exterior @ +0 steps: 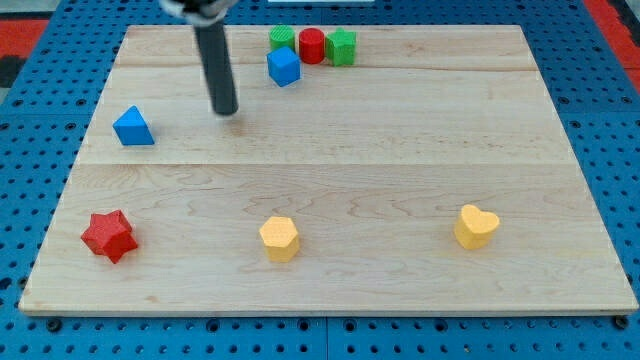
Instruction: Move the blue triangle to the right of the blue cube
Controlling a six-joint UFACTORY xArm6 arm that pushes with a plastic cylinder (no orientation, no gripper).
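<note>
Here my tip (pixel 225 111) rests on the counter (pixel 400 150), between the blue triangle (pixel 133 127) and the blue cube (pixel 284 66), touching neither. The rod has no tool to open or close; its top is cut off.

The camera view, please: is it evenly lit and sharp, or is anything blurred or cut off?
In the camera view, lighting is even and soft, no glare on the pale wooden board; the small blue triangle block and blue cube block look sharp; the dark rod's top is cropped at the view's top and slightly soft; my tip casts only a faint shadow.
</note>
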